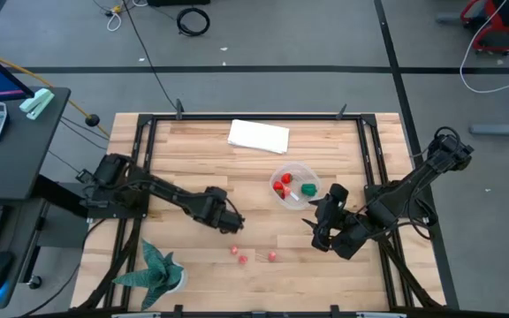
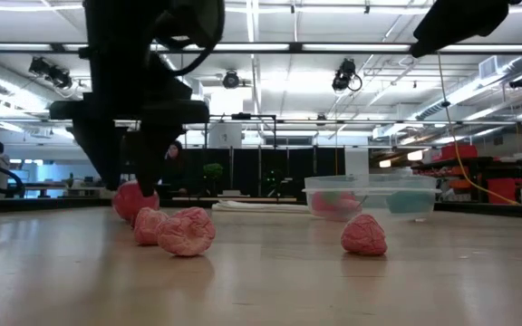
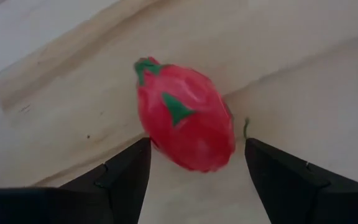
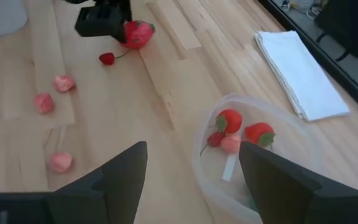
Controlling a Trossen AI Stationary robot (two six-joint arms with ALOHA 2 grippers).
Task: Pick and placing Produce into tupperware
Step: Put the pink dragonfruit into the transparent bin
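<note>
High view: the left tool (image 1: 234,226) sits low at centre-left of the tabletop (image 1: 193,150), hiding whatever is beneath it. The clear tupperware (image 1: 292,185), right of centre, holds red pieces and one green piece (image 1: 309,188). Three small pink pieces (image 1: 242,258) lie lower centre. The right tool (image 1: 323,228) hovers just below the tupperware.

Low view: the left tool (image 2: 134,172) stands over a red fruit (image 2: 135,201), partly hidden behind it; the blurred tupperware (image 2: 370,195) sits centre-right.

Left wrist view: open fingers (image 3: 126,174) flank a red dragon fruit (image 3: 186,122) without touching it.

Right wrist view: the right tool's fingers (image 4: 120,171) are spread, empty, with the tupperware (image 4: 257,155) partly cut off at lower right.
</note>
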